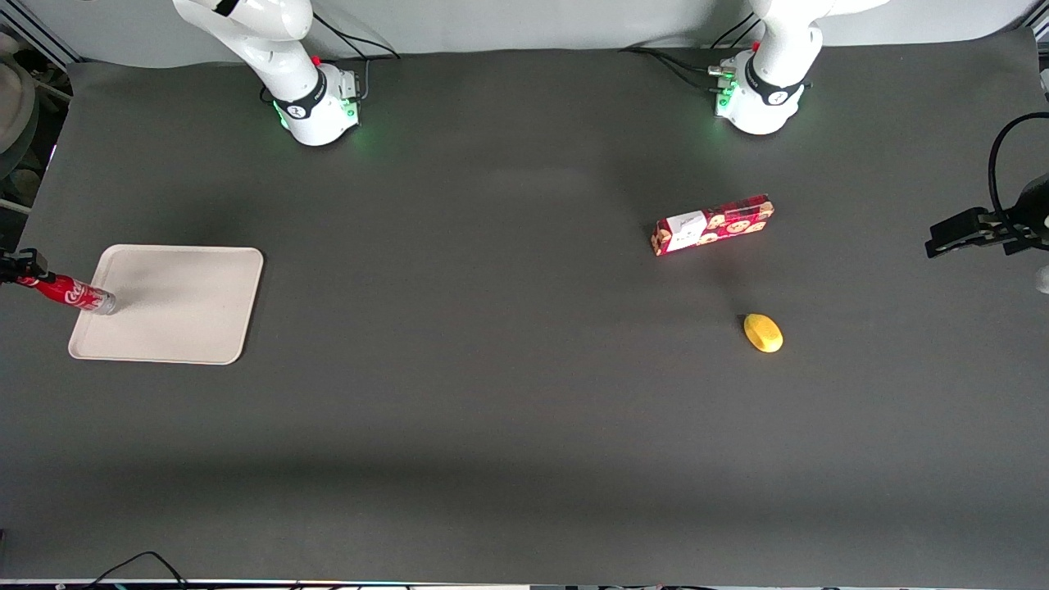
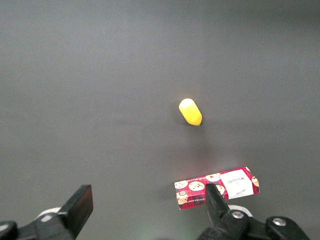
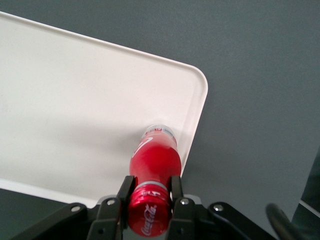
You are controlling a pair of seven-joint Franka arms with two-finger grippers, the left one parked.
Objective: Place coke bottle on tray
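Note:
My right gripper (image 3: 149, 191) is shut on the neck of the coke bottle (image 3: 153, 160), just under its red cap. The bottle's clear base touches or hovers just above the beige tray (image 3: 75, 110), close to the tray's rim; I cannot tell which. In the front view the gripper (image 1: 29, 268) is at the working arm's end of the table and the bottle (image 1: 75, 294) reaches over the tray's (image 1: 188, 303) outer edge.
A long red biscuit box (image 1: 711, 224) and a yellow lemon-like object (image 1: 763, 333) lie toward the parked arm's end of the table; both show in the left wrist view, box (image 2: 216, 186) and yellow object (image 2: 190, 111). Grey table surface surrounds the tray.

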